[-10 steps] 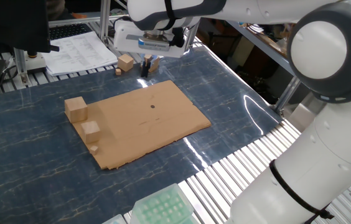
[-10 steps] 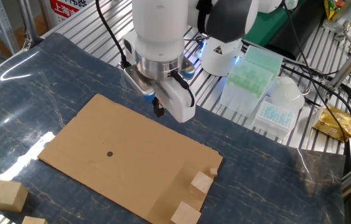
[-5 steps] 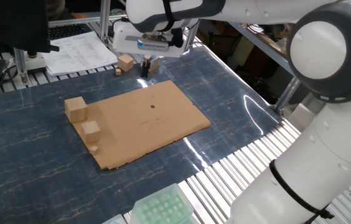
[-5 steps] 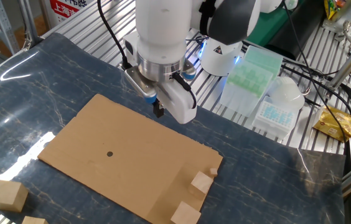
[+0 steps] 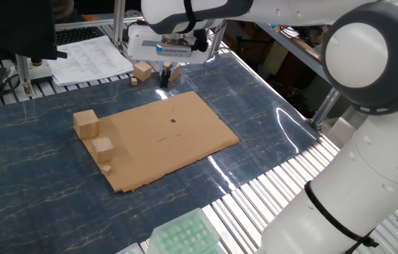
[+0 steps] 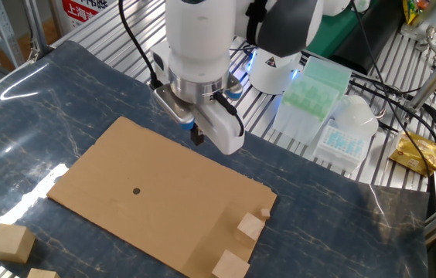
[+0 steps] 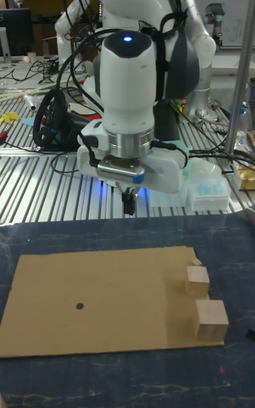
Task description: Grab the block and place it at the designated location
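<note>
My jaws sit close together with nothing between them; the gripper point(image 7: 128, 204) hangs above the long edge of the cardboard sheet point(image 7: 106, 295) nearest the arm's base, well clear of every cube.

The block point(image 5: 86, 123), the largest of the three tan cubes in a row, stands well off to one side of the jaws at the sheet's short end. I judge it rests on the sheet's corner or just off it; I cannot tell which. The black dot point(image 5: 173, 119) lies on the sheet, nearer the jaws than the block is.

What could go wrong: the mid-sized cube point(image 5: 102, 147) stands just beside the block, so a descent with fingers spread along the row could knock it. The fingers must also widen a good deal first, or they land on the block's top. Picking the wrong tan cube is the other hazard.

Count: three cubes in that row, the last being the tiny cube point(image 5: 106, 168). Beyond the sheet, behind the gripper, are another tan cube point(image 5: 142, 70) and a small tan piece point(image 5: 134, 80). One sheet, one dot.
</note>
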Available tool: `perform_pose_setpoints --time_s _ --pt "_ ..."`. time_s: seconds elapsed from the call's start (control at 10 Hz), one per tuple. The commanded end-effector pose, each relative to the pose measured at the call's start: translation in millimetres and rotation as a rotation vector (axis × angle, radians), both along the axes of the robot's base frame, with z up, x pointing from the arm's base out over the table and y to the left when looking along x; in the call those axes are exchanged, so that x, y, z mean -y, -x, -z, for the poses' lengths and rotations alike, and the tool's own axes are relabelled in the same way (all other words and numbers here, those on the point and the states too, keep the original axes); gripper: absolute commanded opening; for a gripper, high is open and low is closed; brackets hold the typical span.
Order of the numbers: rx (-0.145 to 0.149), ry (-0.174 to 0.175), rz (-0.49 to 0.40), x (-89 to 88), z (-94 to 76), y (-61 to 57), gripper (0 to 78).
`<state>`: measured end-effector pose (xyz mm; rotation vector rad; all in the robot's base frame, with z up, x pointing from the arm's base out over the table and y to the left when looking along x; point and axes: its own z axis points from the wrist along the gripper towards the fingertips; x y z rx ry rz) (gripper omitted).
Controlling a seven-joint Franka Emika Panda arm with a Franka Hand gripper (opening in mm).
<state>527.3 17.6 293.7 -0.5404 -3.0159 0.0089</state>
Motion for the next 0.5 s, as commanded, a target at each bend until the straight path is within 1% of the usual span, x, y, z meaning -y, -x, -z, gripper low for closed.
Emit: perform_pose_setpoints --time_s 0.1,0.2,0.5 --pt "-0.007 -0.027 -0.011 0.1 -1.2 -0.6 0.0" --pt "-0.006 -0.035 -0.029 -0.4 -0.6 -0.9 0.0" --pt "0.004 -0.035 -0.053 -10.8 5.2 -5.1 0.0"
